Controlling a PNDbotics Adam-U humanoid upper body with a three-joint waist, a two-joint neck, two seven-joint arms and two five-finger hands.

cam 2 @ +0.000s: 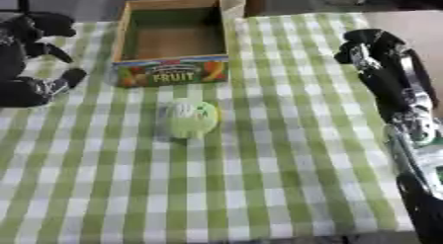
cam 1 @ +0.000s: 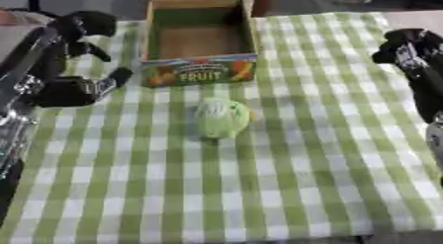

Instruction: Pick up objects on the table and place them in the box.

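A pale green rounded object (cam 1: 221,118) lies on the green-and-white checked tablecloth, just in front of the box. The cardboard box (cam 1: 200,40), printed with the word FRUIT on its front wall, stands open at the back middle, and its inside looks bare. My left hand (cam 1: 79,65) hovers to the left of the box, its fingers and thumb spread and holding nothing. My right hand (cam 2: 374,49) is raised over the right side of the table, well to the right of the box, with its fingers curled in and nothing in them.
The checked table (cam 1: 286,188) stretches toward me with its front edge at the bottom of the view. Dark shapes and a brown object stand beyond the far edge behind the box.
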